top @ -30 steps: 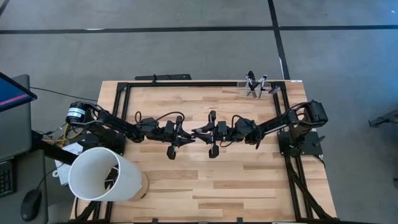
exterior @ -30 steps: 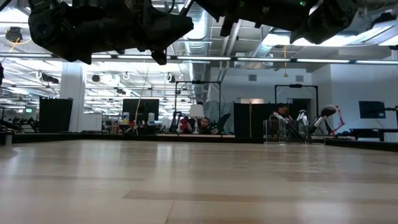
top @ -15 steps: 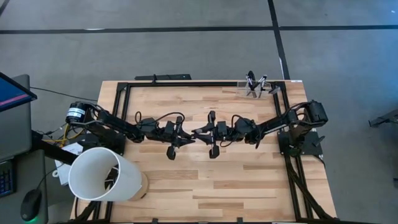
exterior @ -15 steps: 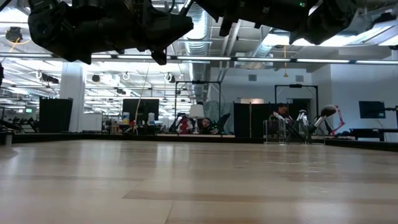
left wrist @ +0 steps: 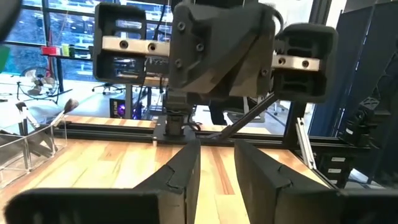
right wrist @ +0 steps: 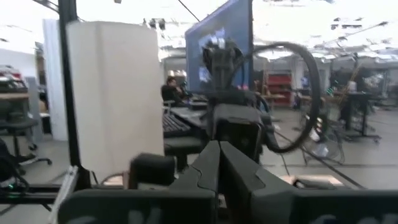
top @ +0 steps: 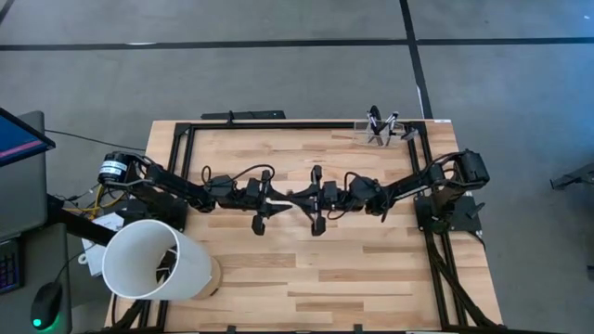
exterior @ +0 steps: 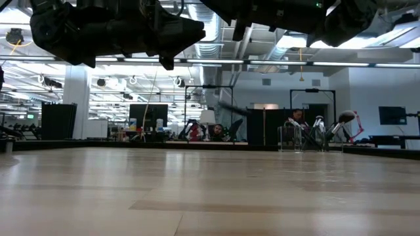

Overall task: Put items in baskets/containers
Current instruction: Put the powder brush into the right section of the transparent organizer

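My two grippers face each other above the table's middle. My left gripper (top: 277, 199) (left wrist: 216, 177) is open, with nothing between its fingers. My right gripper (top: 300, 197) (right wrist: 218, 165) is shut. A thin dark brush (exterior: 231, 109) (left wrist: 249, 116) shows slanted and blurred in the air below them, clear of the table. The small clear holder (top: 380, 132) (left wrist: 25, 146) stands at the far right corner, with several brushes (top: 373, 119) upright in it. My right gripper is shut close by the slanted brush. Its own body hides the fingertips in the left wrist view, and I cannot tell whether it touches the brush.
A big white tub (top: 153, 260) stands upright at the near left corner. A black frame rail (top: 306, 123) runs along the table's far edge and sides. Bare wood (top: 334, 269) stretches from the arms to the near edge.
My left gripper has opened a little. A thin dark brush, blurred and slanting, has come into sight in the air below the two grippers, where nothing showed before. Neither arm has shifted.
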